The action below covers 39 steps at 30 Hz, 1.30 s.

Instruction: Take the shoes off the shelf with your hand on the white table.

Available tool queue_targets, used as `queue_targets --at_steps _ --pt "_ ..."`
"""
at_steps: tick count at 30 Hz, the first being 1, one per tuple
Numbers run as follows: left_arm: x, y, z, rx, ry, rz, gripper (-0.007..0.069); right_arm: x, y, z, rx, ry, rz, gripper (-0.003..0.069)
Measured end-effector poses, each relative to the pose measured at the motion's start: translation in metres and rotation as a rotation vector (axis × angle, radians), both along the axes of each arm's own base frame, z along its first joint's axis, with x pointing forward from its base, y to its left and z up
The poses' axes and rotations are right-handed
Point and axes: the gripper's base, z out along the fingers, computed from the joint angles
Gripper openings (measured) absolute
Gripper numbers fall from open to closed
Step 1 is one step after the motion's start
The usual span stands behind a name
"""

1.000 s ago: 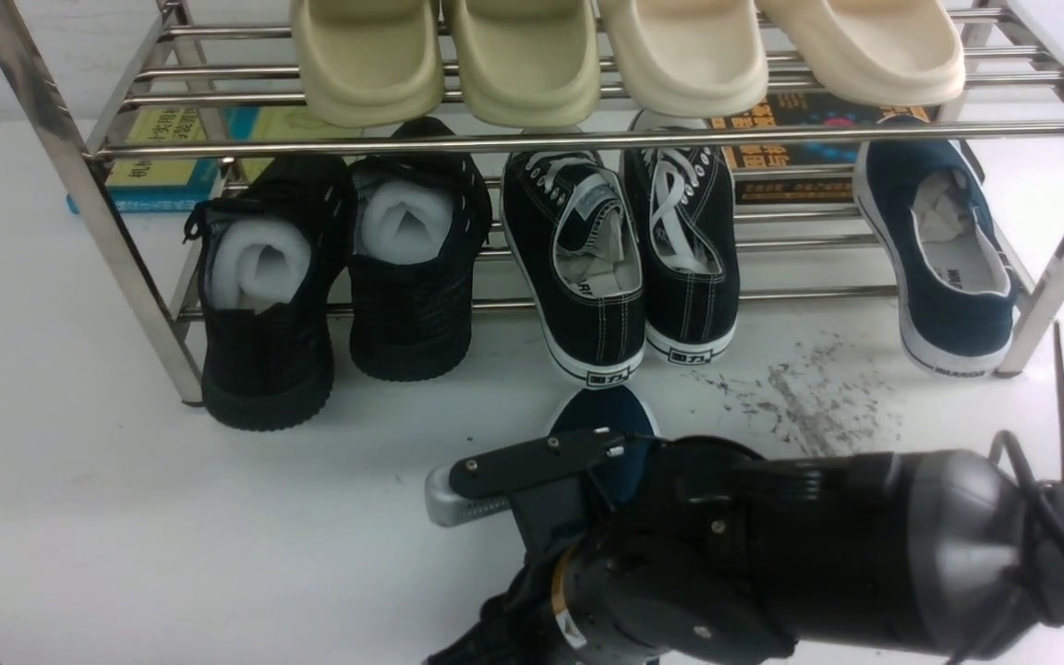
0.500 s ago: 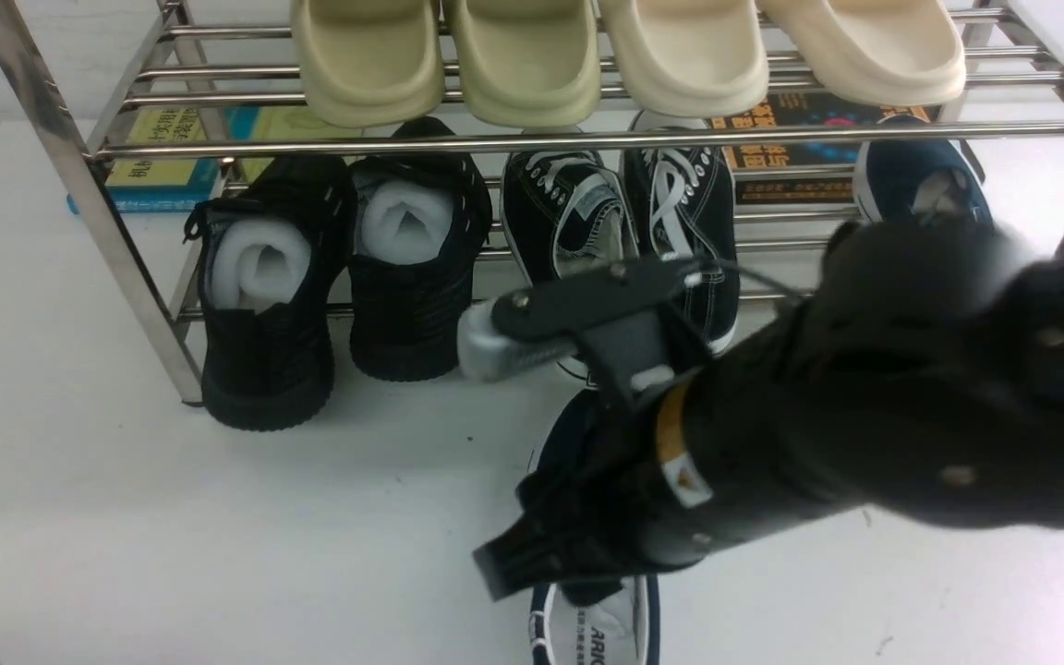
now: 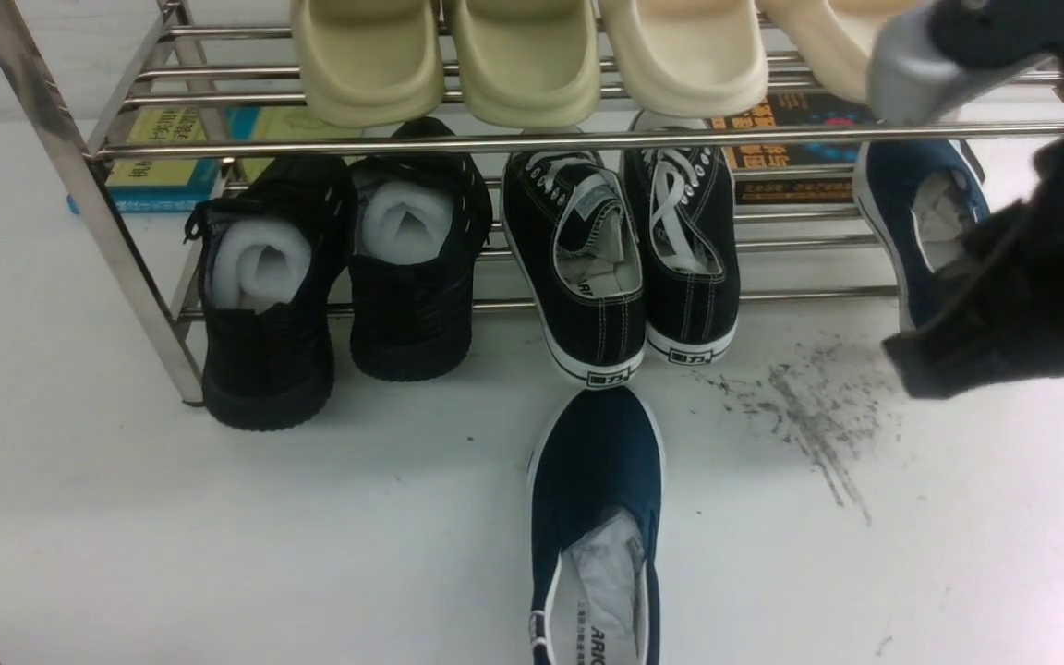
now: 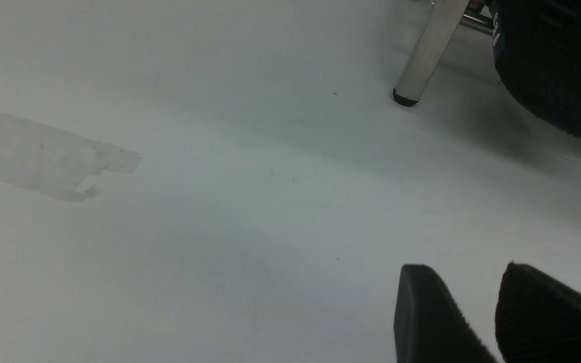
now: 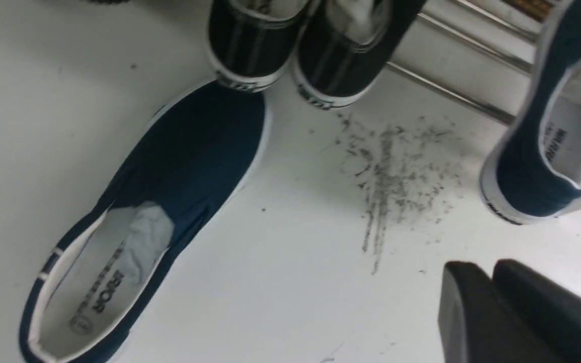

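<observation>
Our right gripper (image 5: 492,269) is pinched together, empty, near the navy shoe (image 3: 901,171) at the right end of the shelf (image 3: 495,140), so we risk shoving it, not grasping it

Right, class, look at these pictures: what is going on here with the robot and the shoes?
One navy slip-on lies on the white table in front of the shelf. The other navy slip-on sits on the shelf's lower tier at its right end. The right gripper, shut and empty, hangs near that second shoe.
</observation>
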Motion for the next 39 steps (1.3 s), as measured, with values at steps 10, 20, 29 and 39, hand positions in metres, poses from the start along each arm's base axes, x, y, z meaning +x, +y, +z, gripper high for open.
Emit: queue_targets --at_steps 10,20,29,39 --pt "0.000 0.000 0.000 0.000 0.000 0.000 0.0241 0.043 -0.060 -0.047 0.012 0.106 -0.349 -0.0015" --pt "0.000 0.000 0.000 0.000 0.000 0.000 0.0241 0.130 -0.083 -0.105 0.222 0.311 -0.331 0.0012" --pt "0.000 0.000 0.000 0.000 0.000 0.000 0.0241 0.160 -0.079 -0.095 0.162 0.197 -0.204 0.0272" --pt "0.000 0.000 0.000 0.000 0.000 0.000 0.0241 0.187 -0.078 -0.118 0.076 0.159 -0.168 0.0456"
